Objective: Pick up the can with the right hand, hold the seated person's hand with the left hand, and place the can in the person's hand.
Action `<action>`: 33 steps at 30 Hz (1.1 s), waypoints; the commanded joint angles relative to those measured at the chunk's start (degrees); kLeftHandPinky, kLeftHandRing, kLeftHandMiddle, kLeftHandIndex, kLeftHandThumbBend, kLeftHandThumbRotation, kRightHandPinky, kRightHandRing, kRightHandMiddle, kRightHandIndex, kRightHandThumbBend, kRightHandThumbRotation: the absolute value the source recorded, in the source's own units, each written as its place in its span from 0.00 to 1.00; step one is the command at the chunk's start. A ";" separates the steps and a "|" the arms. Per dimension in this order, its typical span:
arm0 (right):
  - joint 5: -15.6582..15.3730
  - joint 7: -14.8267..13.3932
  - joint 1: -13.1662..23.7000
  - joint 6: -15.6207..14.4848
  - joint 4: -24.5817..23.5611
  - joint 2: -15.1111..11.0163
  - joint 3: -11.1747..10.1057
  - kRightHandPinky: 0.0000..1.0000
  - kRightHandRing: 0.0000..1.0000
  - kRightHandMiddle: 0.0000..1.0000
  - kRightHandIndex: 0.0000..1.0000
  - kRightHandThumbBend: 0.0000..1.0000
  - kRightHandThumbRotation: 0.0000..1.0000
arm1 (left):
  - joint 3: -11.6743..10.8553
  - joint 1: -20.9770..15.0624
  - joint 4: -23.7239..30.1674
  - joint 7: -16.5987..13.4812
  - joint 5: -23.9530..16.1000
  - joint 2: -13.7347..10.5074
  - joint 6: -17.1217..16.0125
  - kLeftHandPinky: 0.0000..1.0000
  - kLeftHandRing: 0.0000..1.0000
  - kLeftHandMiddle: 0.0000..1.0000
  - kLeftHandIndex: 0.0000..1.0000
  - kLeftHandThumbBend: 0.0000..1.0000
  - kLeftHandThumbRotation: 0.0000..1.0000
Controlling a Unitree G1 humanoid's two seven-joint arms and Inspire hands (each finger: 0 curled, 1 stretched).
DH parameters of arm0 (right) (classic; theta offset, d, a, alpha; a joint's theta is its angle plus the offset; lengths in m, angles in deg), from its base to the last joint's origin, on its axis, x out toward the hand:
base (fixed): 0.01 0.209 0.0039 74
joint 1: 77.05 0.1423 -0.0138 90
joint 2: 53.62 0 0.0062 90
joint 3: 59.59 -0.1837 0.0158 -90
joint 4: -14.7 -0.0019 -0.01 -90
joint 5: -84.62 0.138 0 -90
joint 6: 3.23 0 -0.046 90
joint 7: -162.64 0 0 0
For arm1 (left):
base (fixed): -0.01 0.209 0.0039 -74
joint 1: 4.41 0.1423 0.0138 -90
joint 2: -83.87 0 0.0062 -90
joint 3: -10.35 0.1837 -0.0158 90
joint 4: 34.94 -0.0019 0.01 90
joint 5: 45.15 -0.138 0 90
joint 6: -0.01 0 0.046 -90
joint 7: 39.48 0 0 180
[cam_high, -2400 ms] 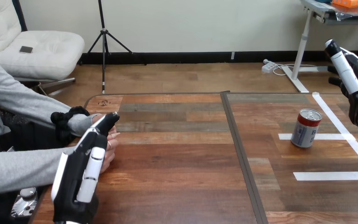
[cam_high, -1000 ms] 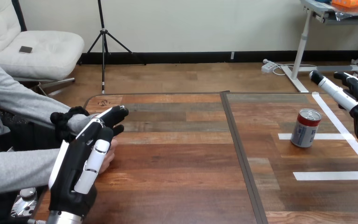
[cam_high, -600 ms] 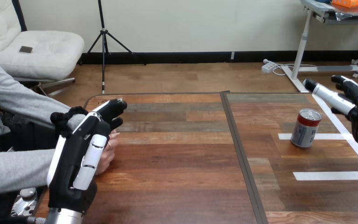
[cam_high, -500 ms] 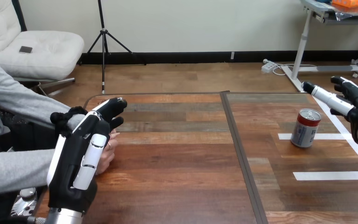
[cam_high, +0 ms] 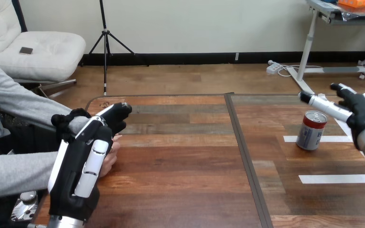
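At the left edge of the plank bench (cam_high: pixel 185 161), the left hand (cam_high: pixel 76 175) hovers above the person's hand (cam_high: pixel 108 154), its fingers nearly straight and close together, with no grip to be seen. Open wood runs past a dark seam (cam_high: pixel 249 161) to the can (cam_high: pixel 312 130), upright among white tape strips (cam_high: pixel 337 179), its red and pale label too small to read. The right hand (cam_high: pixel 363 111) hovers just above it, fingers spread.

Wooden bench (cam_high: pixel 180 156) with tape markings, as my feed shows it.
I see a dark seam (cam_high: pixel 245 152) running from the near edge to the far edge, splitting the top into two panels. On the right panel two white tape strips lie crosswise, one (cam_high: pixel 335 179) nearer the camera, one (cam_high: pixel 338 139) farther. A small dark mark (cam_high: pixel 105 105) sits at the far left corner.
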 commanded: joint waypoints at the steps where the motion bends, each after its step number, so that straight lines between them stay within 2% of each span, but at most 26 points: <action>1: -0.55 -0.58 0.85 0.52 0.17 1.10 0.84 0.93 1.00 1.00 0.95 1.00 0.49 | -0.11 -1.47 2.97 0.34 0.57 -0.29 -0.50 0.89 0.89 0.83 0.77 0.54 0.85; 7: -1.56 -0.62 0.61 0.18 0.30 1.20 2.21 0.91 0.99 0.99 0.95 1.00 0.50 | -0.18 -1.17 2.87 0.12 1.14 0.51 -0.64 0.87 0.88 0.83 0.77 0.52 0.84; 8: -1.68 -0.65 0.60 0.12 0.31 1.21 2.34 0.83 0.94 0.96 0.95 1.00 0.50 | -0.17 -1.13 2.89 0.05 1.15 0.58 -0.60 0.86 0.88 0.83 0.77 0.52 0.84; 12: -1.66 -0.39 0.33 0.22 0.43 1.48 2.34 0.66 0.84 0.88 0.96 1.00 0.50 | -0.05 -0.97 2.92 0.23 1.11 0.57 -0.60 0.86 0.88 0.83 0.76 0.50 0.84; 14: -1.56 -0.07 0.25 0.33 0.43 1.58 2.17 0.63 0.84 0.89 0.96 1.00 0.49 | -0.02 -0.96 2.89 0.44 1.26 0.56 -0.62 0.86 0.88 0.83 0.76 0.49 0.84; 18: -1.65 -0.06 0.43 -1.04 0.60 1.89 2.29 0.68 0.90 0.93 0.97 1.00 0.47 | 0.11 -0.96 2.82 1.10 1.51 0.28 -0.56 0.86 0.89 0.83 0.77 0.48 0.84; 23: -2.70 -0.46 0.38 -1.54 0.63 1.95 3.29 0.82 0.97 0.98 0.97 1.00 0.47 | 0.04 -1.18 2.48 1.50 1.43 0.27 -0.94 0.87 0.89 0.83 0.77 0.49 0.86; 26: -3.02 -0.32 0.26 -1.46 0.50 1.98 3.76 0.86 0.99 0.99 0.97 1.00 0.47 | 0.03 -1.08 2.76 1.54 1.28 0.29 -0.72 0.87 0.89 0.83 0.77 0.49 0.86; 33: -2.40 -0.40 0.18 -2.13 0.73 2.40 3.35 0.91 1.00 1.00 0.98 1.00 0.44 | -0.01 -0.98 3.05 1.73 1.34 0.18 -0.55 0.87 0.89 0.84 0.77 0.49 0.87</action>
